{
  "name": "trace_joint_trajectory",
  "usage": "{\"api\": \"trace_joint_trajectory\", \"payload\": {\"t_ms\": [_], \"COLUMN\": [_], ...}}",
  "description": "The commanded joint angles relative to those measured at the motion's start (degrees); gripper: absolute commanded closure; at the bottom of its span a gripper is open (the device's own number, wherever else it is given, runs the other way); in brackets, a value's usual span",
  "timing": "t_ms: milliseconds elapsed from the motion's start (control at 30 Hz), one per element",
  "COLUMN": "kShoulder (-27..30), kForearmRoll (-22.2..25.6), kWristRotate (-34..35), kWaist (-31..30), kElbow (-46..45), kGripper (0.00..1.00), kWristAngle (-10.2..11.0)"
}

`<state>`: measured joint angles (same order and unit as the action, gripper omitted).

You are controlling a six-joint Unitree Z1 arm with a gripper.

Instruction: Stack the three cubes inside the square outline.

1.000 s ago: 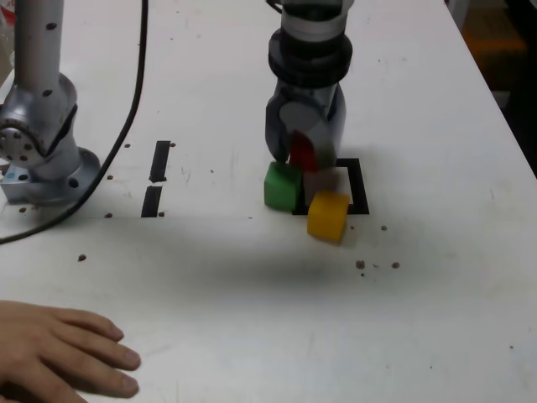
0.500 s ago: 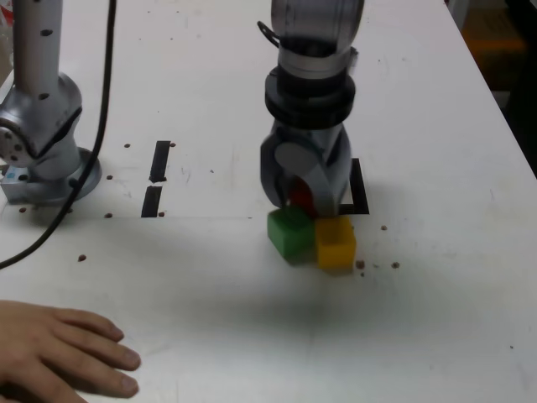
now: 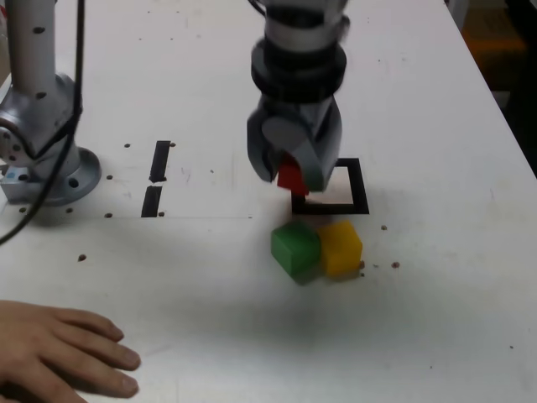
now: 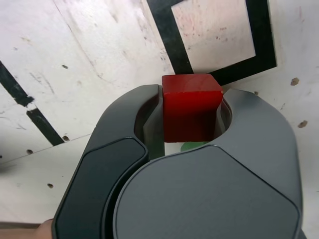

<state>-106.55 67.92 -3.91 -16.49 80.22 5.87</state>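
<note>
Red cube (image 3: pixel 292 178) sits pinched between my two fingers (image 4: pixel 155 119), one on either side of it; my end effector (image 4: pixel 193 112) is shut as far as the cube allows. In the exterior view I hold it at the left side of the square outline (image 3: pixel 359 189), covering part of the tape there. How high I have it above the worktop (image 3: pixel 453 294), I cannot tell.

Green cube (image 3: pixel 295 248) and yellow cube (image 3: pixel 341 248) are both outside the outline, just beyond its side nearest the exterior view's bottom. They are side by side and seem to touch, green on the exterior view's left, yellow on its right, and green is turned so that one corner points to the bottom of that view. In the wrist view only a sliver of green shows past the red cube, between my fingers.

Two short black bars (image 3: pixel 160 159) lie end to end on the worktop, well apart from the outline, toward the exterior view's left. Beyond them, near the worktop's left edge in that view, stands a metal base (image 3: pixel 63 178). A person's hand (image 3: pixel 67 353) rests at the lower left corner of the worktop as the exterior view shows it.
</note>
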Motion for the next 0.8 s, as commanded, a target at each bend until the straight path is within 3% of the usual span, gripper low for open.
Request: {"api": "trace_joint_trajectory", "payload": {"t_ms": [0, 200, 400, 767], "kShoulder": [1.8, 1.8, -2.1, -4.6], "kForearmRoll": [1.4, 1.4, -3.0, -5.3], "kWristRotate": [0.0, -0.2, -0.7, -1.0], "kWaist": [1.9, 4.9, 6.1, 6.1], "kElbow": [0.9, 1.8, 2.9, 2.9], "kGripper": [0.83, 0.83, 0.83, 0.82], "kWristAngle": [0.9, 1.2, -0.9, -2.4]}}
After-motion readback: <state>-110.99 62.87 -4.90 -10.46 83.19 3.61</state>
